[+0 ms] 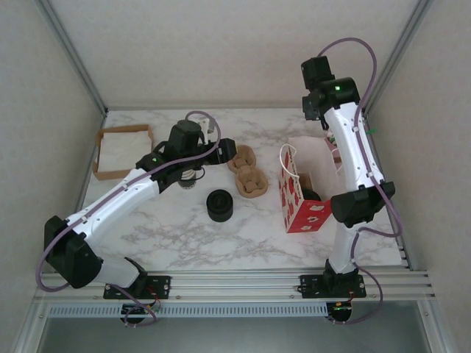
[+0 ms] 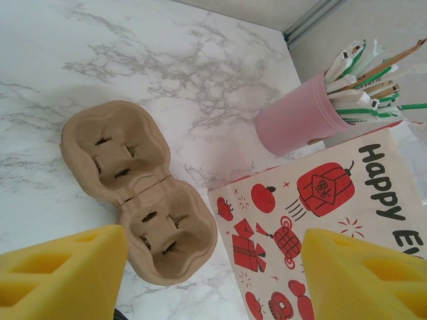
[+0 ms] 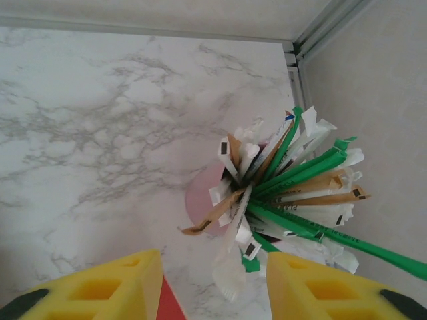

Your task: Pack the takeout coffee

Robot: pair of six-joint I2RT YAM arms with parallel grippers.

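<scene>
The takeout coffee is hidden from me. A pale cup with a dark band [image 1: 190,178] peeks out under my left wrist, and I cannot tell whether it has a lid. My left gripper [image 2: 210,253] hangs open there, with nothing between its yellow fingers, looking over the brown pulp cup carrier [image 2: 133,193] and the red-printed paper bag [image 2: 320,220]. My right gripper [image 3: 210,267] is open above the pink cup [image 3: 200,193] full of wrapped sticks. One white wrapper end [image 3: 230,273] hangs between its fingers, touching neither.
A squat black stack of lids [image 1: 218,204] stands in front of the carrier [image 1: 246,170]. The bag [image 1: 298,198] stands open at mid right. A cardboard tray of white napkins [image 1: 124,151] sits at the back left. Frame rails border the table.
</scene>
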